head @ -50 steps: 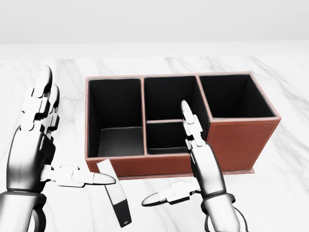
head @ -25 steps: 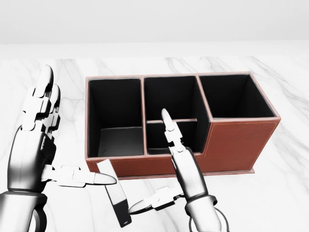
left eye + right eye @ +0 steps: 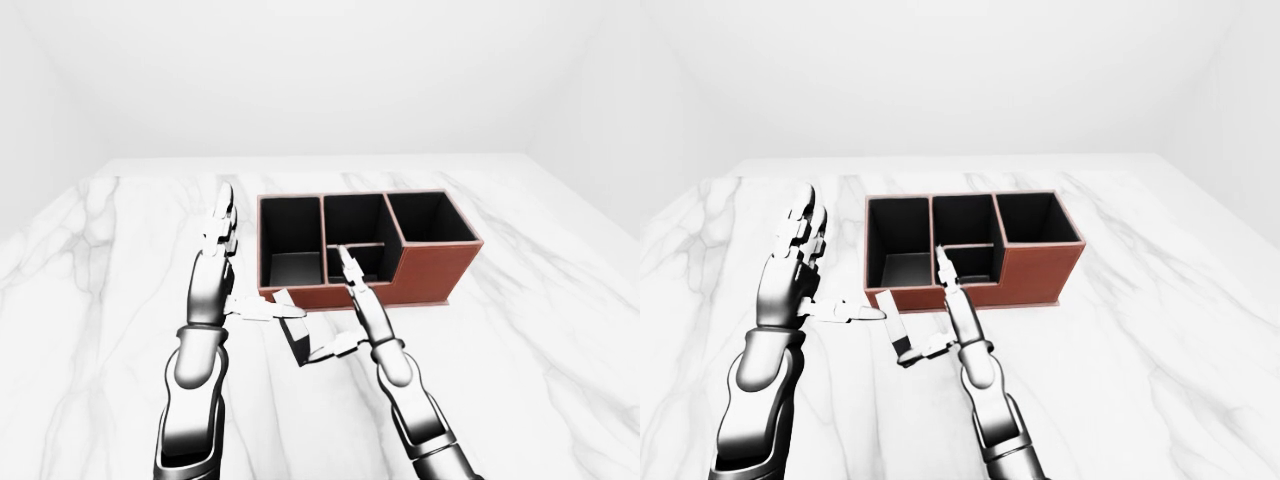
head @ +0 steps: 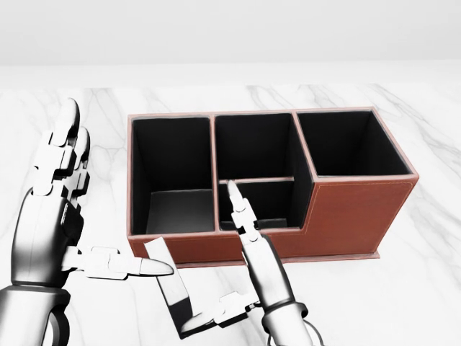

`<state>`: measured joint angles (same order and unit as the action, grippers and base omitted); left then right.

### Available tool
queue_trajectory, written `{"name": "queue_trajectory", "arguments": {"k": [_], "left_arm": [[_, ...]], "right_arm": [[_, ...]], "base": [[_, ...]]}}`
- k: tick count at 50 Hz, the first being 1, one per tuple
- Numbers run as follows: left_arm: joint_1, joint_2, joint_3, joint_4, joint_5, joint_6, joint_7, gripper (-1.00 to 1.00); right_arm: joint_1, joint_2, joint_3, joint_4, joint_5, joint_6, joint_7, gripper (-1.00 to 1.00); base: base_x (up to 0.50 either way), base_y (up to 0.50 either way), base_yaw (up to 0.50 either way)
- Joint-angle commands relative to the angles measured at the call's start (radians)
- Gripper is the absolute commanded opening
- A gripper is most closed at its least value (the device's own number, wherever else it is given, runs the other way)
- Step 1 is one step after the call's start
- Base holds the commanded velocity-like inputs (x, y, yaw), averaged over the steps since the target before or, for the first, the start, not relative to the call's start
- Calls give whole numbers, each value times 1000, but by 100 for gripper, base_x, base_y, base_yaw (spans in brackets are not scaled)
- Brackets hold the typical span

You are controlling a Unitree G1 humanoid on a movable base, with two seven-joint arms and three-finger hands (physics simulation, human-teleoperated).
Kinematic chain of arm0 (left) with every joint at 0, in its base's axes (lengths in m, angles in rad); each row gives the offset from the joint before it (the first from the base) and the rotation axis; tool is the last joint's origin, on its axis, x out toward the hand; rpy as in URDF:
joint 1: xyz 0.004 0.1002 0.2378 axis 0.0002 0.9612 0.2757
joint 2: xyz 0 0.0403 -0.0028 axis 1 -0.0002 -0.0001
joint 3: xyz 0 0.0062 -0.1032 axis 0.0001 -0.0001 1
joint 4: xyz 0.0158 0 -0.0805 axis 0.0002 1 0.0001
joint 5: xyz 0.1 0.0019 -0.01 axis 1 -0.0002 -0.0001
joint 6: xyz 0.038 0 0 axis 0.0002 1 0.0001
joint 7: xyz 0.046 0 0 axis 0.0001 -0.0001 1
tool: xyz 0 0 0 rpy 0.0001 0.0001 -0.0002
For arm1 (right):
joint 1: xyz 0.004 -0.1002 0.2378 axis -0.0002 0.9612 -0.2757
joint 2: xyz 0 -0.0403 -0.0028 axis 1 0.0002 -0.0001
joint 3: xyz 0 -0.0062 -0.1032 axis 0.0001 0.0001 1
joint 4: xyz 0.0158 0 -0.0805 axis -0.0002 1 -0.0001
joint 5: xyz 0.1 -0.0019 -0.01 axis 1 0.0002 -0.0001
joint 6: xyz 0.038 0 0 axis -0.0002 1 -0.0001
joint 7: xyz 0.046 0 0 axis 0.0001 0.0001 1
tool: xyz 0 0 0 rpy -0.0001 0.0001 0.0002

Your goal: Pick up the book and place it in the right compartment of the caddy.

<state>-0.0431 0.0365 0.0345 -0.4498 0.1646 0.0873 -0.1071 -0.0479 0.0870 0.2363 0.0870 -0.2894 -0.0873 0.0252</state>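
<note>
Down at the bottom centre of the head view, the robot's chrome right hand [image 4: 241,288] is spread: its long fingers [image 4: 240,209] point straight up the frame over the caddy's near wall, while its thumb [image 4: 212,318] reaches out to the left and touches the lower end of the book. The slim black-and-white book [image 4: 171,290] stands upright on the white marble tabletop [image 4: 403,295], slanting from its pale upper end by the caddy's near wall down to its dark lower end. Nothing is gripping it; only the right thumb is against it.

To the left in that view, the chrome left hand [image 4: 61,209] is held open too, with its fingers pointing up the frame and its thumb [image 4: 126,265] stretched to the right, the tip just beside the book's pale upper end. Whether that tip actually touches the book I cannot tell.

Beyond both hands, across the middle of the frame, sits the reddish-brown leather caddy [image 4: 360,209] with black lining. It has a deep left compartment [image 4: 176,180], a centre section split by a low crosswise divider, and a taller right compartment [image 4: 349,144] in the upper right. Each shows only its dark lining.
</note>
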Motion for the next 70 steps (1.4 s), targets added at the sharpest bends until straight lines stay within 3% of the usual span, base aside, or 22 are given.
{"name": "queue_trajectory", "arguments": {"k": [1, 15, 53, 70], "left_arm": [[-2, 1, 2, -12, -7, 0, -1, 100], [-1, 0, 1, -18, -6, 0, -2, 100], [-1, 1, 1, -7, -6, 0, -3, 100], [-4, 1, 2, -8, -7, 0, -3, 100]], "right_arm": [[-5, 15, 11, 88, 3, 0, -23, 100], [-22, 32, 12, 239, 12, 0, -41, 100], [-39, 79, 52, 299, -26, 0, -37, 100], [-105, 102, 23, 428, -28, 0, -48, 100]], "base": [[0, 0, 0], [0, 0, 0], [0, 0, 0], [0, 0, 0]]}}
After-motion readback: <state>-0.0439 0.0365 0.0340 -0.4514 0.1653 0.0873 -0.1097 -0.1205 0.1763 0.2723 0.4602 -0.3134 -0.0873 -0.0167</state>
